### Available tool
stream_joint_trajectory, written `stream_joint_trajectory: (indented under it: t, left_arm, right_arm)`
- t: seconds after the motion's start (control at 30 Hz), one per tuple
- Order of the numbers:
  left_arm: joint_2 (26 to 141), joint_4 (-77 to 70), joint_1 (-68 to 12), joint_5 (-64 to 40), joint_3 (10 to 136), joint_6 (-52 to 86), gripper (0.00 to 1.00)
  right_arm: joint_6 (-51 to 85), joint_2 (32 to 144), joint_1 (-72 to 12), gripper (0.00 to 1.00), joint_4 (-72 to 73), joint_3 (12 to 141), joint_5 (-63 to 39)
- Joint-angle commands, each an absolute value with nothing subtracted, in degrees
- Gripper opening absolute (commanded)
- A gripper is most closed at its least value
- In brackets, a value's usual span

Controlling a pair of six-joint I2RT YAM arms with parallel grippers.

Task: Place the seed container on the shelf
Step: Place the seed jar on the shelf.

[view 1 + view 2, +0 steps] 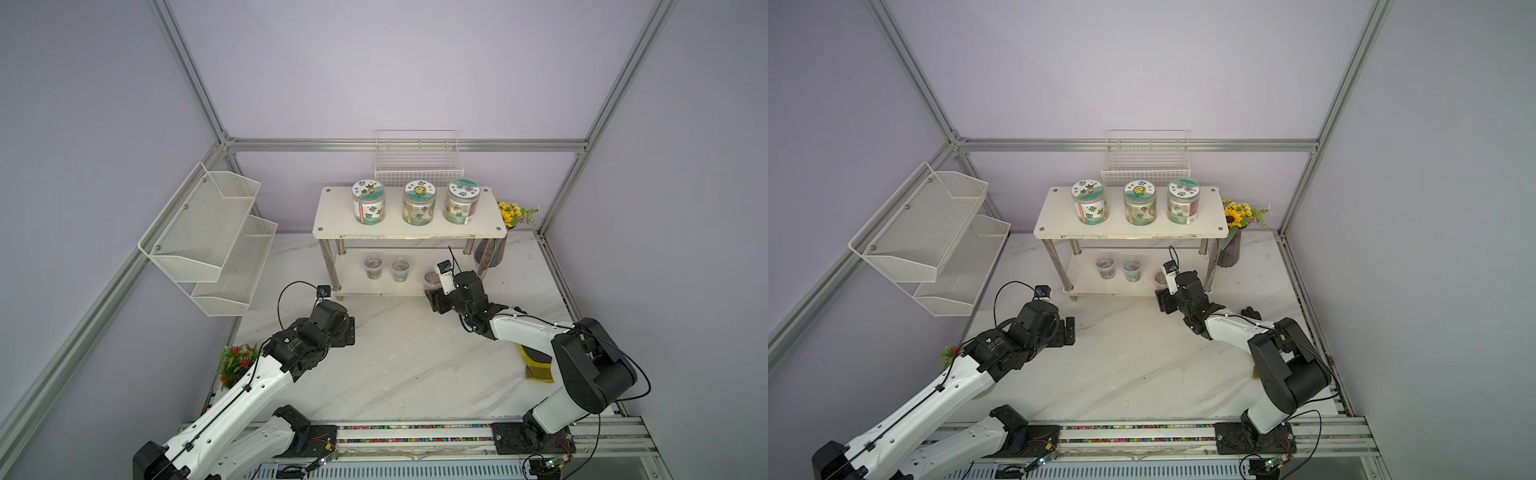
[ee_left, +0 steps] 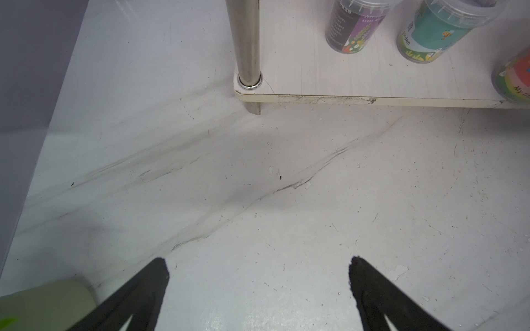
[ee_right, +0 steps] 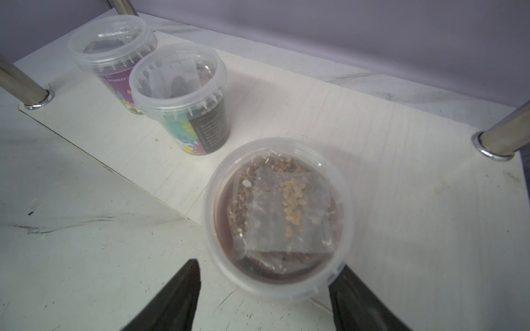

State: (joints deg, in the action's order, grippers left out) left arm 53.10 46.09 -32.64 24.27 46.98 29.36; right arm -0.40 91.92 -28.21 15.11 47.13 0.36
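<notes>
The seed container (image 3: 275, 212) is low in the right wrist view, at the front edge of the lower board of the shelf (image 3: 401, 200), between the half-open, unclamped jaws of the right end effector (image 3: 268, 265), so it likely wants nudging fully aboard before retreat, while the left end effector (image 2: 258, 258) hangs wide open and empty.

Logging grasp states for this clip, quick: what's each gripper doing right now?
Left gripper: open, empty.
Right gripper: open, straddling the seed container on the lower board of the shelf.
</notes>
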Motion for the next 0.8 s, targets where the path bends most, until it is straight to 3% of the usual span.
stream_joint_trajectory:
  t: [0.0, 0.27, 0.77]
  left_arm:
    - [53.1, 45.2, -32.2, 24.8, 48.6, 28.9, 1.0]
    - [52.8, 45.4, -32.2, 25.0, 48.6, 28.8, 1.0]
    - [52.5, 45.4, -32.0, 25.1, 48.2, 28.7, 1.0]
  right_arm:
    - [-1.0, 93.3, -27.7, 0.68, 17.3, 49.2, 0.2]
    - [-1.0, 95.2, -27.6, 0.62, 17.2, 51.4, 0.4]
    - [-0.7, 98.0, -27.5, 0.62, 16.6, 55.0, 2.7]
